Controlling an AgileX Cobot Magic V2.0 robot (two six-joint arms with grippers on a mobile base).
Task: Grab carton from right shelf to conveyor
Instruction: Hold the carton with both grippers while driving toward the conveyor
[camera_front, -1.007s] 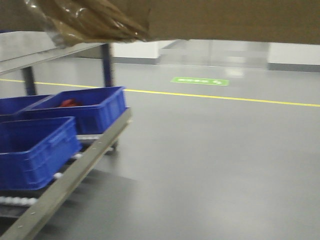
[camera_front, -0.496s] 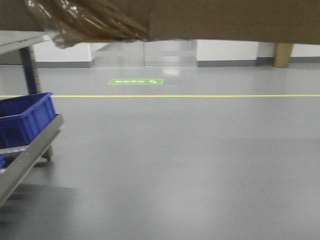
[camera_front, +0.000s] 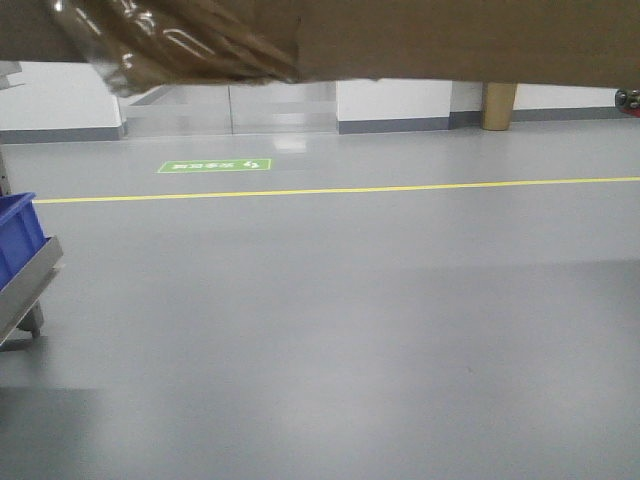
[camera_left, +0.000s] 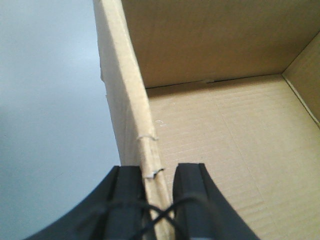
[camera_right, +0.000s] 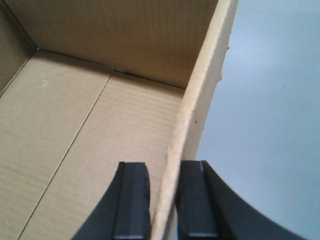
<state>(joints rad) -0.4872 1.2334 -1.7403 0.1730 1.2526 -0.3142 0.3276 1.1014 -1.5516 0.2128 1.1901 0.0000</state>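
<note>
The brown carton (camera_front: 450, 40) fills the top of the front view, held up in the air, with crumpled clear tape on its left underside. My left gripper (camera_left: 159, 172) is shut on the carton's left wall (camera_left: 125, 100); the open empty inside (camera_left: 230, 140) lies to its right. My right gripper (camera_right: 164, 170) is shut on the carton's right wall (camera_right: 200, 100), with the empty inside (camera_right: 75, 125) to its left. The conveyor does not show.
Grey floor (camera_front: 350, 320) spreads ahead with a yellow line (camera_front: 400, 187) and a green floor sign (camera_front: 214, 165). At the far left edge a blue bin (camera_front: 15, 235) sits on a metal roller rack (camera_front: 25, 290). White walls and a brown pillar (camera_front: 498, 105) stand behind.
The view has swung to the right: the rack with blue bins has slid almost out at the left, and the green sign has moved left. The carton stays held in both grippers.
</note>
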